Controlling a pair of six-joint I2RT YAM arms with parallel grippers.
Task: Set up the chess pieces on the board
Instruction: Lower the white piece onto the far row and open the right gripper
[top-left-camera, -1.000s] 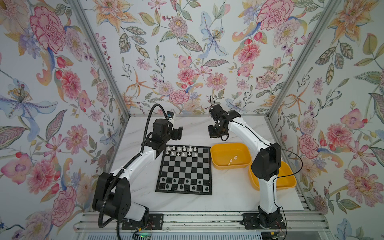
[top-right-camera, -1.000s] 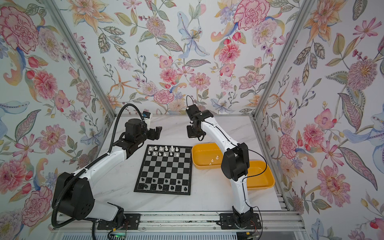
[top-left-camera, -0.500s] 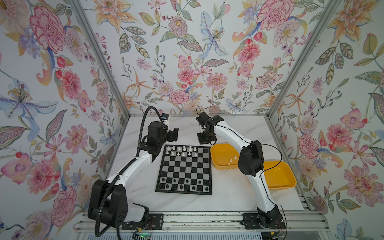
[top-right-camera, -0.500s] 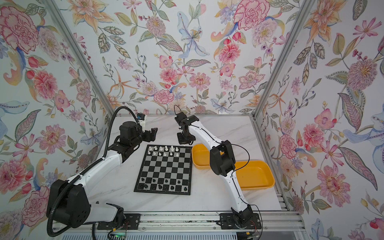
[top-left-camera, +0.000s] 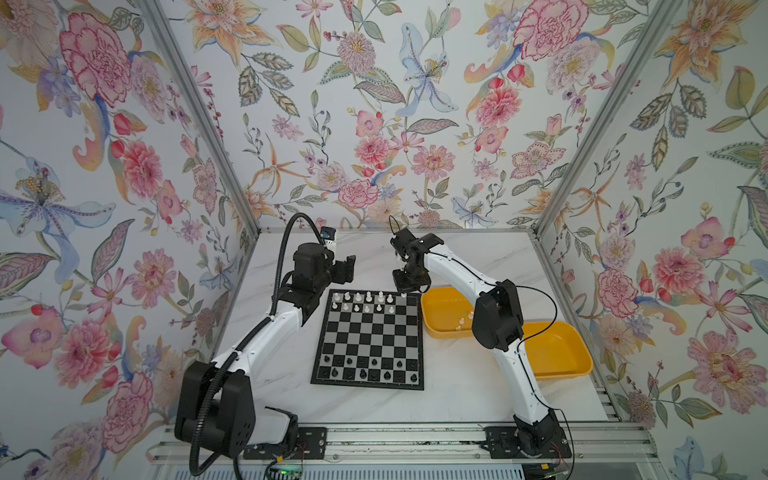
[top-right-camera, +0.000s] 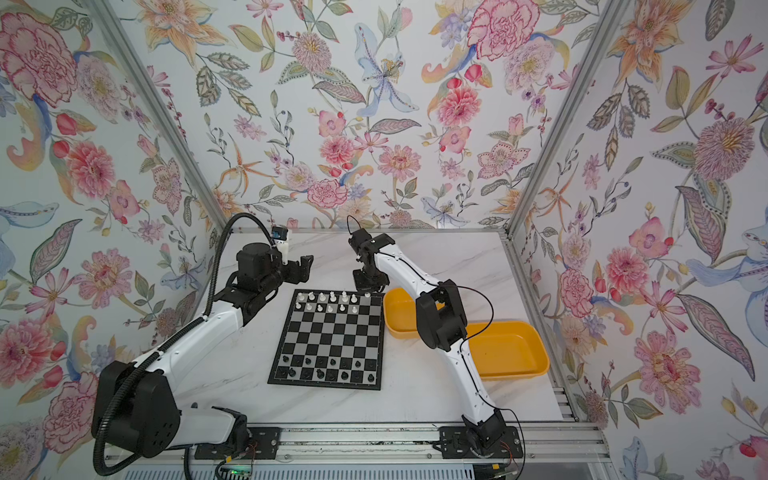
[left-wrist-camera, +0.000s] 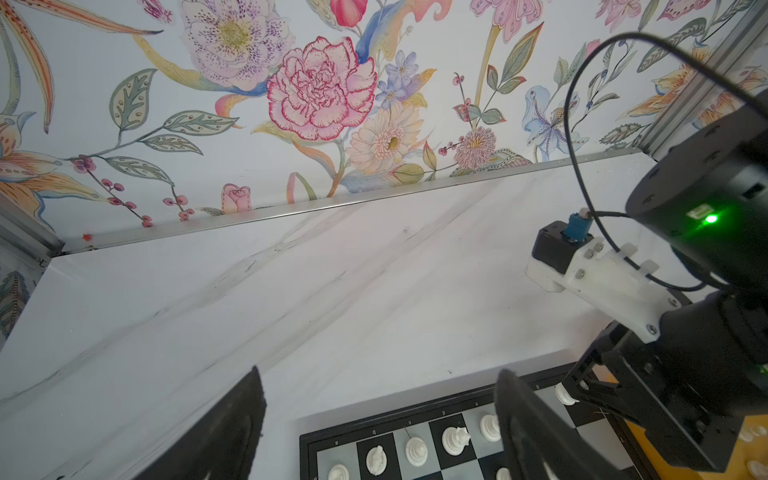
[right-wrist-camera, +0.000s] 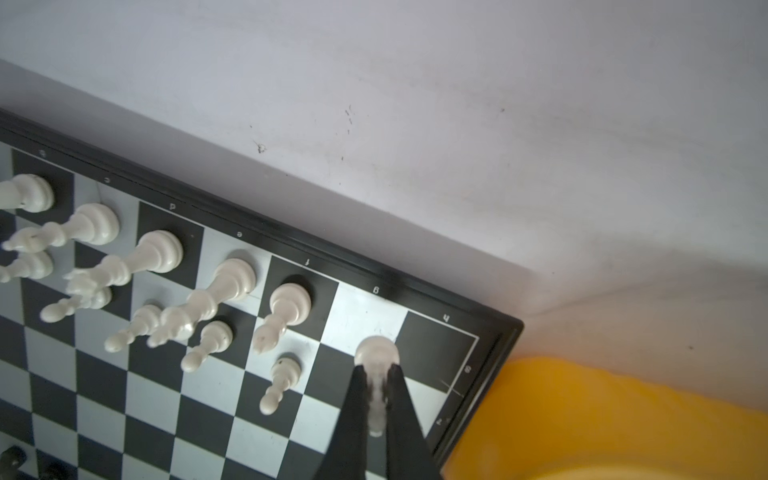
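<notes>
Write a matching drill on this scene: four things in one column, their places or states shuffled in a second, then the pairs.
1 left gripper
2 right gripper
3 black chess pieces
4 yellow tub nearest the board

A holds loose white pieces
B shut on a white piece
C open, empty
D on the board's near rows

Pairs: 1-C, 2-B, 3-D, 4-A

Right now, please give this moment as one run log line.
left claw: open, empty | right claw: shut on white piece | place: near board far right corner
</notes>
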